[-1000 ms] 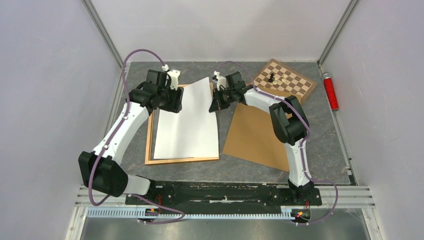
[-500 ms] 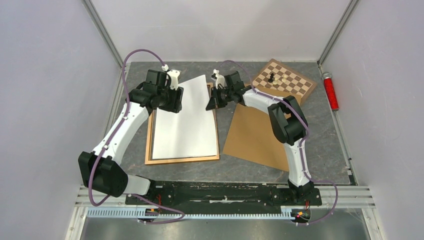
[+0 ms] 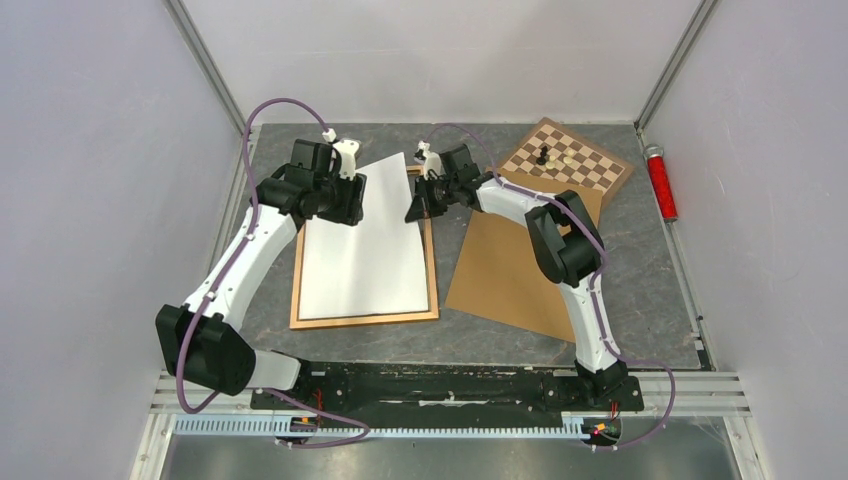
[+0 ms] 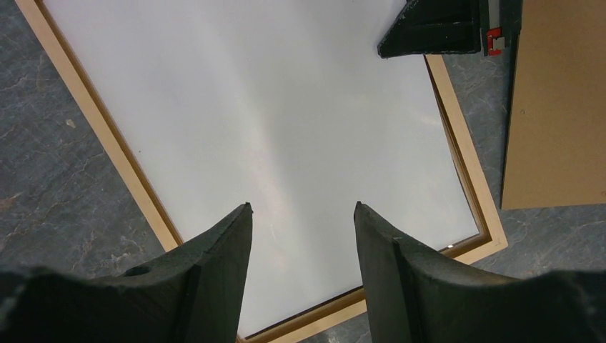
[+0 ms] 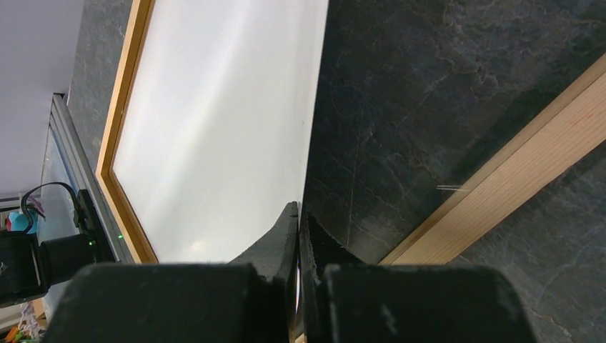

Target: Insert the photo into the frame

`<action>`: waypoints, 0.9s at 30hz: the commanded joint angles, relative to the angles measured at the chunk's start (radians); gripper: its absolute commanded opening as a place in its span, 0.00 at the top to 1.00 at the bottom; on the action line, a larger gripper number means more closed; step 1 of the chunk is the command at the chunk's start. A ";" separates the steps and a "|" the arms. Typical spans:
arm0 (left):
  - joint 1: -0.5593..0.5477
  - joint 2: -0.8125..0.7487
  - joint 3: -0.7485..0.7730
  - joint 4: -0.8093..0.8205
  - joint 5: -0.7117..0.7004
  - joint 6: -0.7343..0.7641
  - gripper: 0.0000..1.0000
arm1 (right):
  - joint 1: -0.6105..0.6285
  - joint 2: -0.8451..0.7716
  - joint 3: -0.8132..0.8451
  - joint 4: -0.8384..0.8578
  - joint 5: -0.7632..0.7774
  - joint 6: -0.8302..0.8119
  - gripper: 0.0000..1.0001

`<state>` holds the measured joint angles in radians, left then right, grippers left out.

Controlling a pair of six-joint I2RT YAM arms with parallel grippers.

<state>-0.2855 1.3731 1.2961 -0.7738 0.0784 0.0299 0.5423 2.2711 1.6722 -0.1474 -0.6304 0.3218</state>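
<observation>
Right jaws closed on the photo (image 3: 360,250), left jaws open above it.
The right jaws pinch the far right edge of the photo, white back up, and this edge is lifted. The left jaws stand apart over its far left part, with nothing between them. The near part of the photo lies inside the frame (image 3: 365,320), on the left side of the table (image 3: 650,300).

Photo (image 3: 360,250) overlies frame (image 3: 362,320), left of backing board (image 3: 500,270).
</observation>
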 commanded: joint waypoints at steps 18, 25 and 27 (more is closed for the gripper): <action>0.008 -0.042 -0.009 0.029 -0.004 0.021 0.39 | 0.004 -0.014 0.014 -0.014 0.047 -0.039 0.93; 0.007 -0.049 -0.016 0.031 -0.006 0.022 0.39 | 0.004 -0.008 0.021 -0.016 0.053 -0.035 0.79; 0.008 -0.050 -0.017 0.030 -0.005 0.022 0.39 | 0.005 -0.007 0.023 -0.017 0.057 -0.034 0.74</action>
<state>-0.2825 1.3605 1.2850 -0.7723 0.0788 0.0299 0.5423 2.2753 1.6863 -0.1818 -0.5869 0.2962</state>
